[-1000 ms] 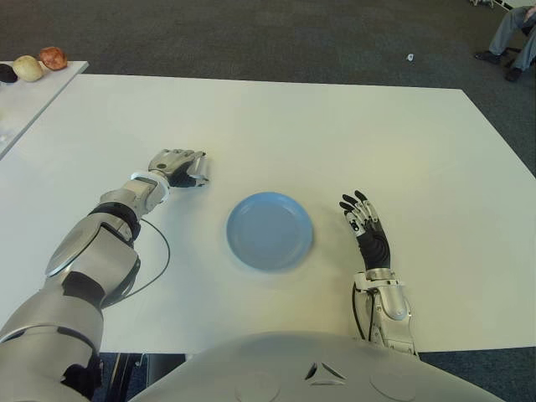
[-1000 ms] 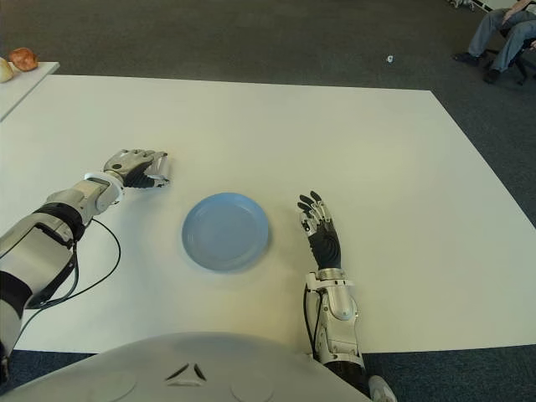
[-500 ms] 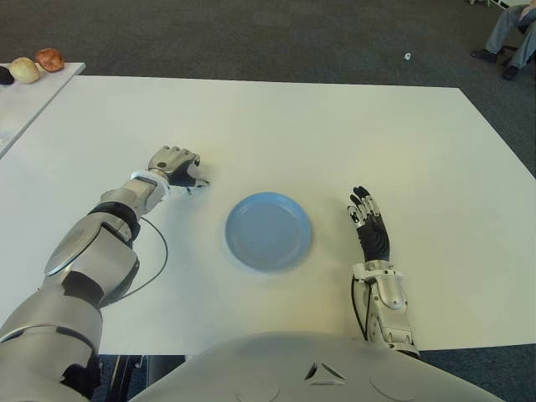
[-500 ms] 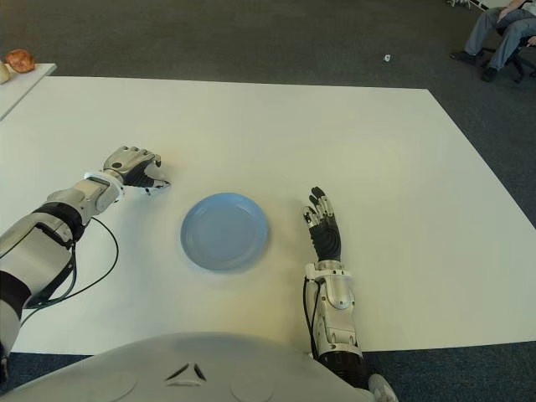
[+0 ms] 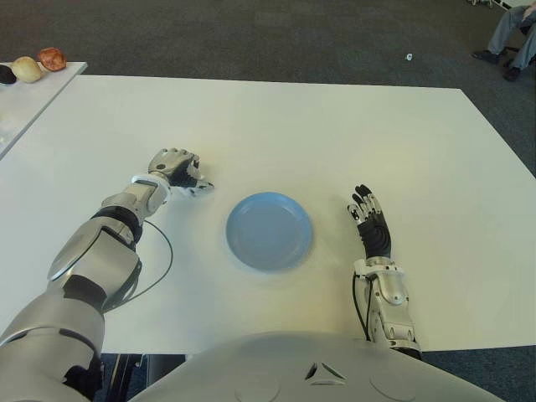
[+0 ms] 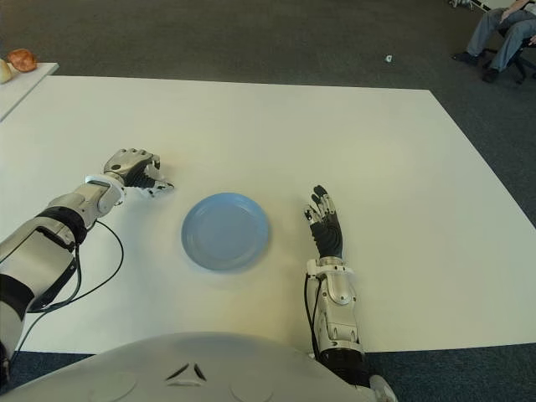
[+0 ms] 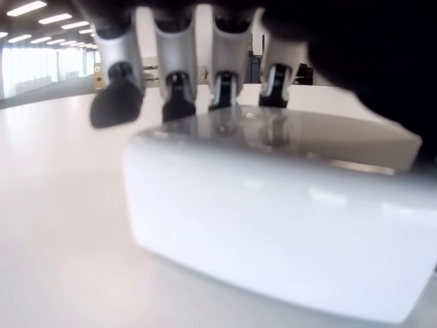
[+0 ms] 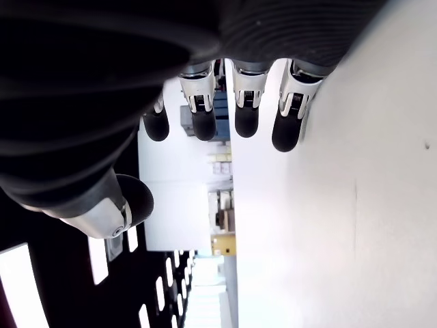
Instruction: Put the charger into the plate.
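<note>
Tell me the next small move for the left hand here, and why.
Probably lift the charger slightly off the table: the left hand has its fingers curled over it, left of the empty blue plate. The right hand shows open beside the plate's right.

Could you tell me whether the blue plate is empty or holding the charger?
Empty: the plate is bare; the left hand grips the charger beside it.

No text, label, brand, number or sign can be read anywhere in these views.
</note>
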